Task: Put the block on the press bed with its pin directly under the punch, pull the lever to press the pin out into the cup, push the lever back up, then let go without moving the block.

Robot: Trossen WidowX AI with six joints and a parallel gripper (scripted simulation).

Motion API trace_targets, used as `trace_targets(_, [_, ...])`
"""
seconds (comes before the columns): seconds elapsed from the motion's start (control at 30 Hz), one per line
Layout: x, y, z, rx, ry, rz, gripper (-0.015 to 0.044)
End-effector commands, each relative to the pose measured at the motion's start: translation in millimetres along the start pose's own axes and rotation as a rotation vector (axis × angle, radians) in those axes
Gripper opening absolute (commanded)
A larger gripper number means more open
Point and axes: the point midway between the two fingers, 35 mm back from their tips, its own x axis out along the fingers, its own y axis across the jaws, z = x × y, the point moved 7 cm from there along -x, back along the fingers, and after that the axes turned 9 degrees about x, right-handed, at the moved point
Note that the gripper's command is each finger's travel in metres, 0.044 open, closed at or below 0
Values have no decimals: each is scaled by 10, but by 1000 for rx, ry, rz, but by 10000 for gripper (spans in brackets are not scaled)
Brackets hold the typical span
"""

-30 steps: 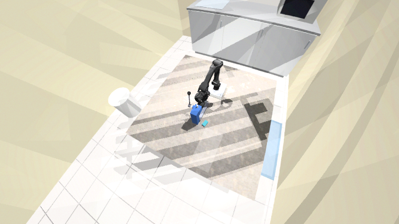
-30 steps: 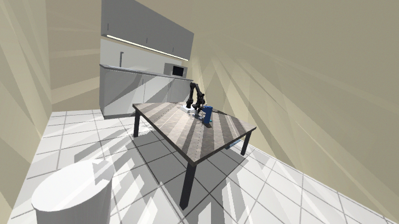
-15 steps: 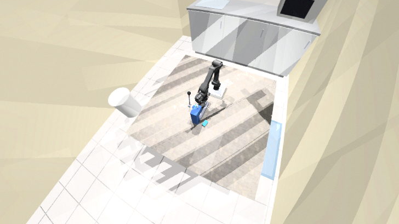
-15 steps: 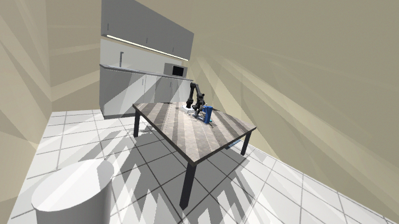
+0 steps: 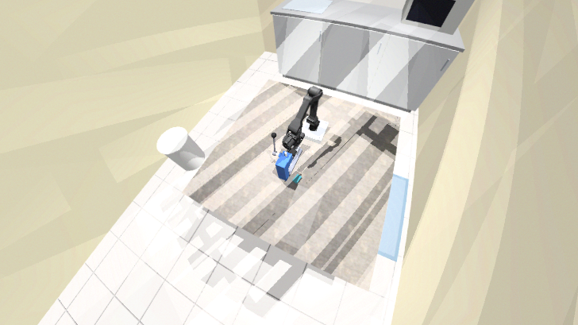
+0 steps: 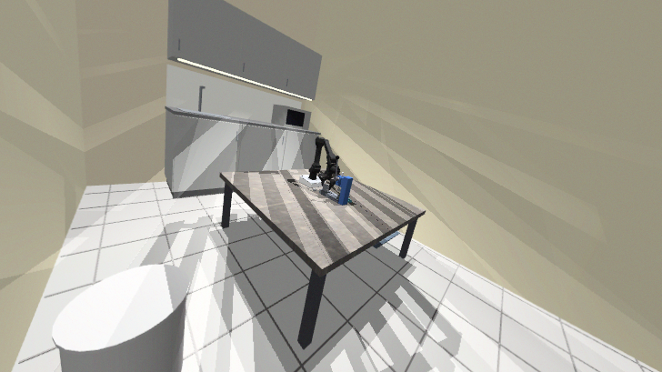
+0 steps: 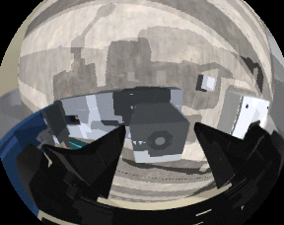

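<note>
The grey, box-shaped block with a round pin feature on its facing side (image 7: 161,119) is seen between the two black fingers of the claw (image 5: 292,150) (image 6: 327,186) (image 7: 161,127). The fingers are spread apart, and a gap is seen at each side of the block, so it is not clamped. The block is overlapped in the wrist view with the pale, flat metal press bed (image 5: 295,161) (image 7: 86,110); whether its pin is lined up with the punch cannot be told.

At the end of the bed, the tall blue press body (image 5: 282,166) (image 6: 345,190) (image 7: 11,143) is stood upright. Beside it, the thin lever with a black ball knob (image 5: 274,144) is pointed upward, untouched by the claw. The small teal cup (image 5: 297,178) (image 7: 75,143) is placed near the foot of the press.

The claw is carried by the black jointed arm (image 5: 300,116) (image 6: 317,153), which is mounted on a white base plate (image 5: 324,133) (image 6: 303,182) (image 7: 248,112). Both arm and press are supported by the brown-and-grey striped table (image 5: 341,218) (image 6: 293,216) (image 7: 175,59)
</note>
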Motion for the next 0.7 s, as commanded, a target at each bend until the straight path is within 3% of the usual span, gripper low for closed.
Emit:
trace_targets(0.0, [-325,14,1,3,-3,21,440])
trace_targets(0.13, [-350,11,1,4,-3,21,440])
trace_targets(0.43, [-979,20,-1,-1,-1,33,204])
trace_targets(0.67, [-998,18,-1,-1,-1,33,30])
